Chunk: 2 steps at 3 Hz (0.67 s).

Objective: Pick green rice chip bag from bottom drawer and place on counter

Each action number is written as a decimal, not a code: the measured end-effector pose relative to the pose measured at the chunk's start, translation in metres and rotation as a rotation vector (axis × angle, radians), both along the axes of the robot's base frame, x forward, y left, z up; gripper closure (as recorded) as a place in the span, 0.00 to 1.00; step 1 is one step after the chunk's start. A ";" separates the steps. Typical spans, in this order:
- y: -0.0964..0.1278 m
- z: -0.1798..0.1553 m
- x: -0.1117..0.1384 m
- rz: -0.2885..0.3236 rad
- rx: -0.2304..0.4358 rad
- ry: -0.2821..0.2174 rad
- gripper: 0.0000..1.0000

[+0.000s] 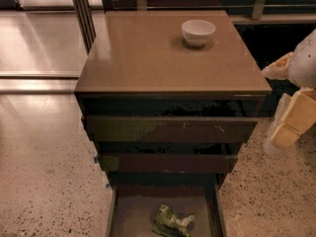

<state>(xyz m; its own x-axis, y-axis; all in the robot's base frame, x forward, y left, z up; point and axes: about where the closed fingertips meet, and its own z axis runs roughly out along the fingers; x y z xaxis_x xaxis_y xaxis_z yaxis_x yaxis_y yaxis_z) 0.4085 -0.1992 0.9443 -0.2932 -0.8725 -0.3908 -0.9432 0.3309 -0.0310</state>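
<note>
as i see it, bag: green rice chip bag point(172, 221) crumpled on floor of open bottom drawer point(133, 214)
counter point(143, 58): white bowl point(198, 32) on it, back-right
gripper point(292, 113): rt of cabinet point(168, 130), well apart from bag; open/closed i can't tell

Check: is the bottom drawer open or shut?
Open: bottom drawer pulled out, green rice chip bag on its floor; gripper at right, outside it.

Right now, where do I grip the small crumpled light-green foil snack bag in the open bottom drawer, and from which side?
Probably from straight above, pinching the raised crumpled folds at its middle: the bag lies low on the bottom drawer floor between side walls. The gripper is off right, beside the cabinet.
</note>
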 end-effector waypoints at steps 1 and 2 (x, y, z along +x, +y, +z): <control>0.000 0.000 0.000 0.000 0.000 0.000 0.00; 0.000 0.000 0.000 0.000 0.000 0.000 0.00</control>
